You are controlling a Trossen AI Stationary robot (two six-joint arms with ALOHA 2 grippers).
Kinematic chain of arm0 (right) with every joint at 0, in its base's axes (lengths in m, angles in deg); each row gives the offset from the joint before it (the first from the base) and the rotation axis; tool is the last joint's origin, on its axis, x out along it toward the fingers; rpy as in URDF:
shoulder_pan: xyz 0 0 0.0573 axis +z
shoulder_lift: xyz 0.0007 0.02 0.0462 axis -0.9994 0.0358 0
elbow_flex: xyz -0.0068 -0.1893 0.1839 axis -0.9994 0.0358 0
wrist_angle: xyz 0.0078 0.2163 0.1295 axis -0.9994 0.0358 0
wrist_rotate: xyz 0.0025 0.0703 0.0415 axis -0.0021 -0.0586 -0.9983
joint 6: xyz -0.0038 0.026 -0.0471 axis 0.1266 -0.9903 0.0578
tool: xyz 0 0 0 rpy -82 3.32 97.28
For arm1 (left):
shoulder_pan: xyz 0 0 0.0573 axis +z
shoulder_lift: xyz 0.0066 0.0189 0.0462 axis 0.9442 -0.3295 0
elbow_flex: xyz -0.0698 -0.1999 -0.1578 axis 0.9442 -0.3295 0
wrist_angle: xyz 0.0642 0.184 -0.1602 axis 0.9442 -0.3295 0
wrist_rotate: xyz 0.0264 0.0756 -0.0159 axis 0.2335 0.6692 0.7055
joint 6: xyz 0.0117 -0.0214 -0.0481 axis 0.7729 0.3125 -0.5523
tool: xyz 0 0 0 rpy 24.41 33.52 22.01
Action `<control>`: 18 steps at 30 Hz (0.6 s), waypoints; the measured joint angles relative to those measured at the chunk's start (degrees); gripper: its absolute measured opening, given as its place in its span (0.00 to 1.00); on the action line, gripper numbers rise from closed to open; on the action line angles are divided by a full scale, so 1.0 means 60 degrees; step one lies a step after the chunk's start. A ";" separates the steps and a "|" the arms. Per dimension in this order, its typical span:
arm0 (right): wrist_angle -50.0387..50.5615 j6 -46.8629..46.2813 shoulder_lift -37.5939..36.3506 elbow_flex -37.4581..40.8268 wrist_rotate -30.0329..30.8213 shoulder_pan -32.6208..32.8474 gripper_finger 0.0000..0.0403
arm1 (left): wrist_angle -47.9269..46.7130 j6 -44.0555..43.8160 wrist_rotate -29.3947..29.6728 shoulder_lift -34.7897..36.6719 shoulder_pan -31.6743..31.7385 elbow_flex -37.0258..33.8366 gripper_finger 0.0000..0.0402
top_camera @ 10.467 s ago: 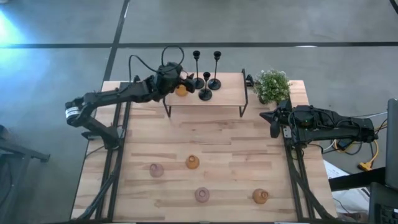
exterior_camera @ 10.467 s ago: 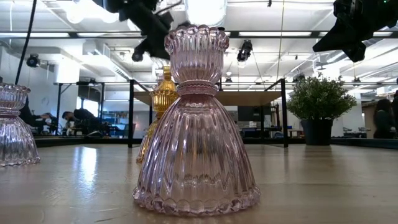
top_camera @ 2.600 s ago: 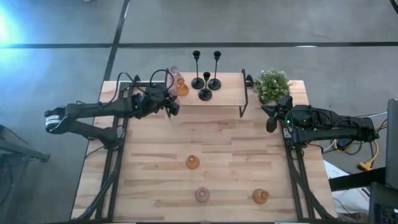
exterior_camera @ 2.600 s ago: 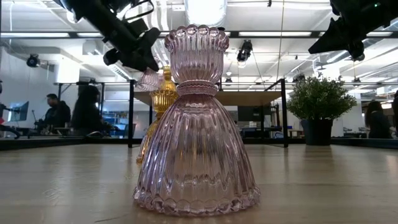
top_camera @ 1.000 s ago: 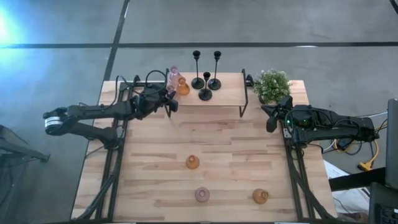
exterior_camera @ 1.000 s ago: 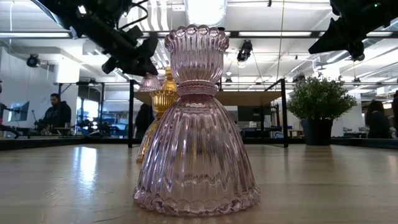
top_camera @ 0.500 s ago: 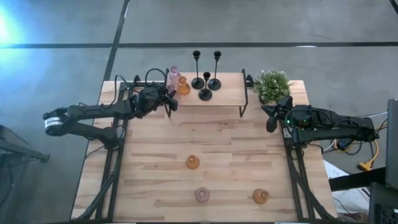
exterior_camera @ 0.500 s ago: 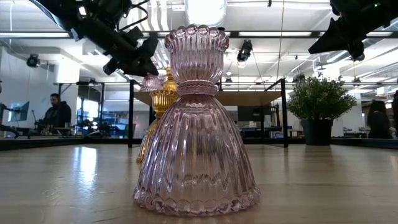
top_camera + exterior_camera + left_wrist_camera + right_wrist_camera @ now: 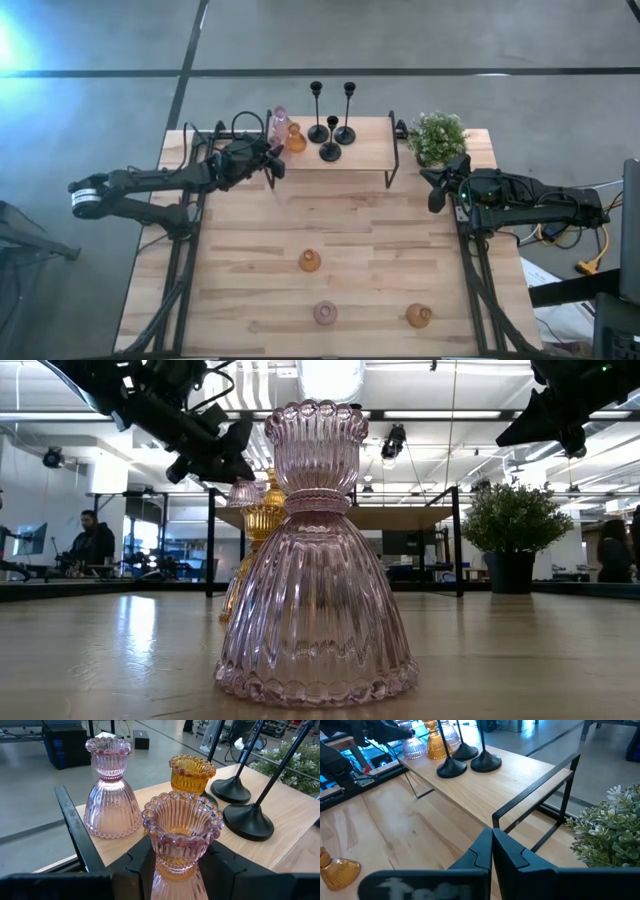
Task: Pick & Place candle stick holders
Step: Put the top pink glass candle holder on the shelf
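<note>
Left hand is clamped on a pink glass holder; in the left wrist view I see it upright between the two dark fingers, w/ its beaded rim uppermost. From the high view I put that hand at the left end of the raised wooden shelf, at the tabletop's far edge.

On the shelf, just beyond the held one, a second pink holder stands beside an amber holder; they look close, but I can't say whether they touch. Right of those stand three black metal holders w/ thin stems and round bases, grouped near the shelf's middle.

Down on the tabletop I count three more glass ones, well apart: an amber one mid-table, a pink one near the front edge, and another amber to its right.

Right hand hangs at the tabletop's right side, near the green bushy plant, fingers pressed together w/ nothing between them.
</note>
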 joint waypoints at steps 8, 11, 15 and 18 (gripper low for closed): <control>0.0000 0.0000 0.0000 -0.0002 -0.0006 0.0003 0.02 | -0.0052 0.0095 -0.0028 -0.0007 0.0000 -0.0004 0.36; 0.0000 0.0004 0.0002 0.0000 -0.0006 0.0000 0.02 | -0.0058 0.0095 -0.0025 -0.0007 0.0000 -0.0007 0.37; 0.0002 0.0004 0.0000 0.0000 -0.0006 0.0001 0.02 | -0.0058 0.0098 0.0015 -0.0007 -0.0004 -0.0007 0.37; 0.0000 0.0000 0.0000 0.0000 -0.0010 0.0000 0.02 | -0.0065 0.0108 0.0060 -0.0007 -0.0004 -0.0011 0.37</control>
